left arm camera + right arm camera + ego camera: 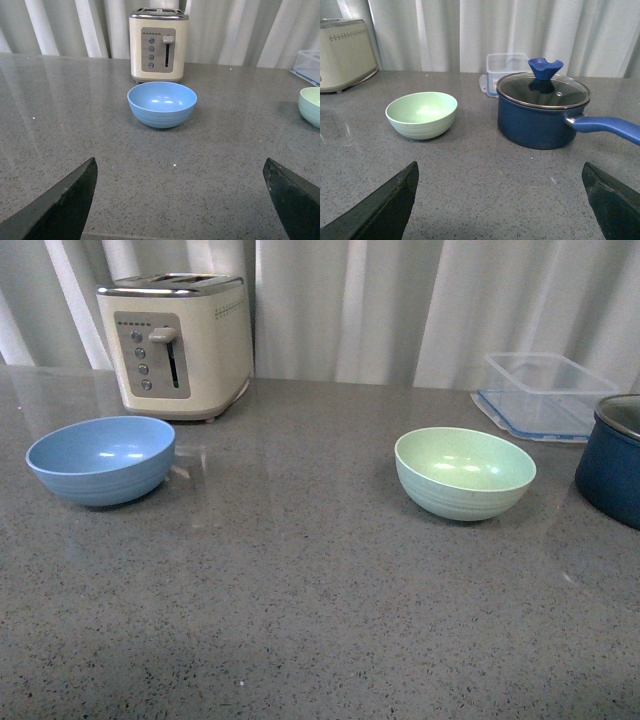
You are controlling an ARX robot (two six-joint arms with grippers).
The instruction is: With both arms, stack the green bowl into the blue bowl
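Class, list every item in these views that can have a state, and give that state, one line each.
blue bowl: upright, empty
green bowl: upright, empty, apart from the blue bowl
toaster: lever up
dark blue saucepan: glass lid on
clear plastic container: upright, nothing visible inside
left gripper: open, holding nothing
right gripper: open, holding nothing

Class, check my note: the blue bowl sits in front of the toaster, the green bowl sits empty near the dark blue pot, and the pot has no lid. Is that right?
Not quite: the pot does have a glass lid, topped by a blue knob, as the right wrist view shows. The rest stands.
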